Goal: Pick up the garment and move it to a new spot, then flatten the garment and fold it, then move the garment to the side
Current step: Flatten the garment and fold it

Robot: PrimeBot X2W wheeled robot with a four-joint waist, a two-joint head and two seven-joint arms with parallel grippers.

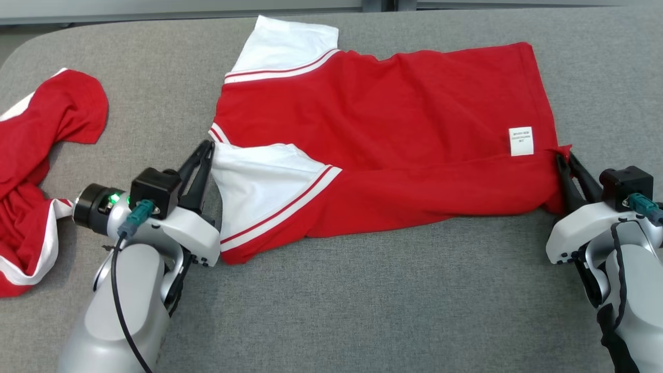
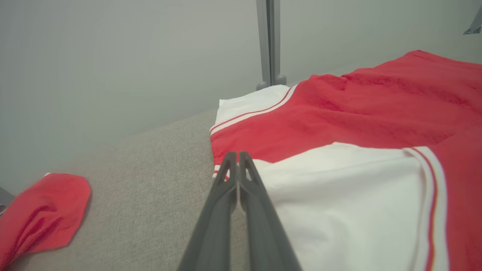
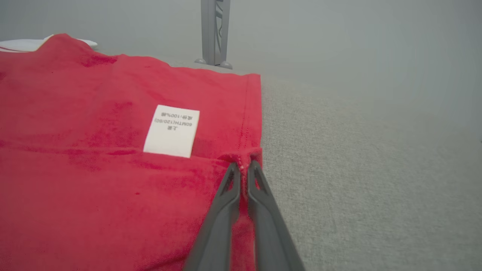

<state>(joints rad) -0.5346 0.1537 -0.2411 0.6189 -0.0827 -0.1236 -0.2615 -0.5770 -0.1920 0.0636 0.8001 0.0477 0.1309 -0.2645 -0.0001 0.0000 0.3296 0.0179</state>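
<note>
Red garment (image 1: 393, 155) lay folded on grey table (image 1: 362, 311).
Right gripper (image 1: 565, 157), jaws nearly closed, pinched its hem corner; left gripper (image 1: 207, 146) stood closed at its collar edge, hold unclear.

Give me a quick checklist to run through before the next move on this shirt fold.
1. Pinch by the right end effector on the hem corner of the red shirt: ok.
2. Fabric caught by the left end effector, shut at the collar edge: cannot tell.
3. Shirt smooth: not ok, ripples cross the body.
4. Gap to the second red garment: ok, it lies apart at the left.
5. Room on the table nearer the robot: ok.
</note>
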